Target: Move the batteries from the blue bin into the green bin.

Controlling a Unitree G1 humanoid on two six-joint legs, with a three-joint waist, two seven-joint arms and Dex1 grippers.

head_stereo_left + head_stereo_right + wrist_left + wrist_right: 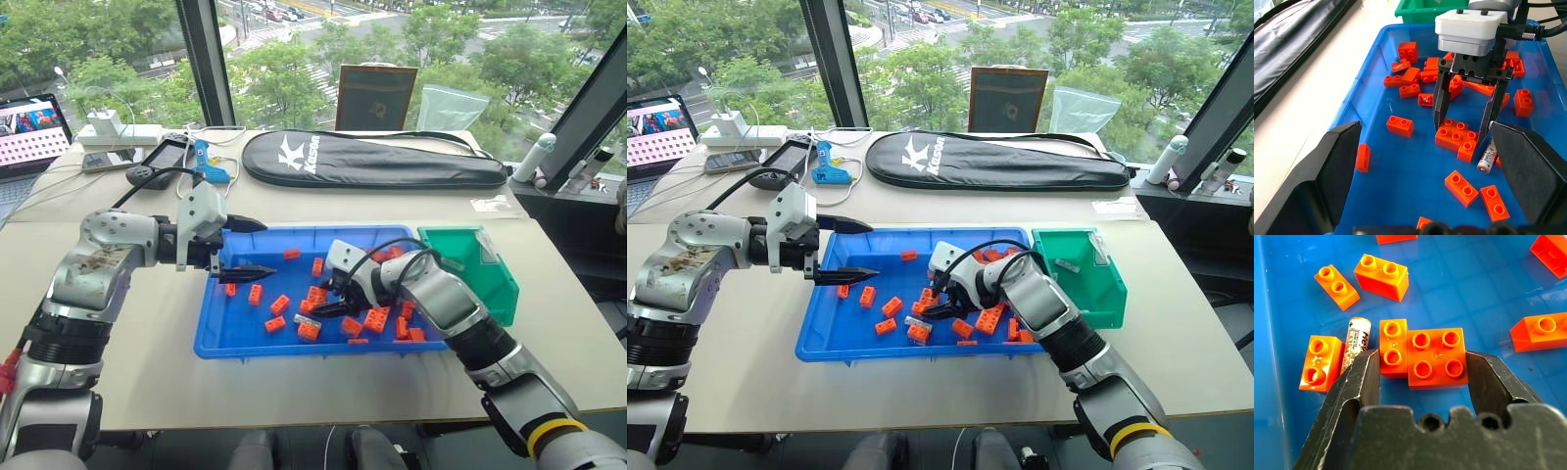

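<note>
The right hand [1465, 128] reaches down into the blue bin [230, 338], fingers clamped on two orange bricks [1422, 354]. A battery [1354, 345] lies just outside one finger, beside another brick. The left hand [253, 247] hovers open over the bin's left end. The green bin [1107, 294] sits on the surface, against the blue bin's right end.

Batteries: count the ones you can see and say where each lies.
2. One battery lies in the blue bin beside the right tool; another battery lies in the green bin. Bricks may hide more.
</note>
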